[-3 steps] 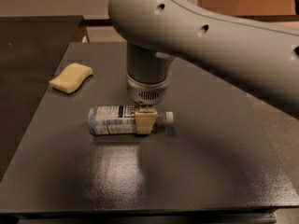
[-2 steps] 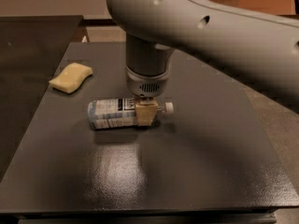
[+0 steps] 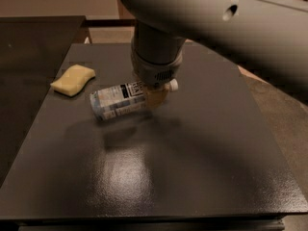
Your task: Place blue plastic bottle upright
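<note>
Clear bottle (image 3: 118, 101), white cap, pale blue-white label with a dark band. Grey, tan-tipped gripper (image 3: 155, 96) clamps the bottle's neck. Near the bottle, a pale yellow sponge (image 3: 73, 80); glossy black table (image 3: 192, 172).

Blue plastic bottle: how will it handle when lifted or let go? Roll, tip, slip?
The gripper clamps the blue plastic bottle near its neck, so the long body may pivot in the grip. Round sides: it likely rolls on the glossy table if released lying. Slim, so probably tippy upright.
</note>
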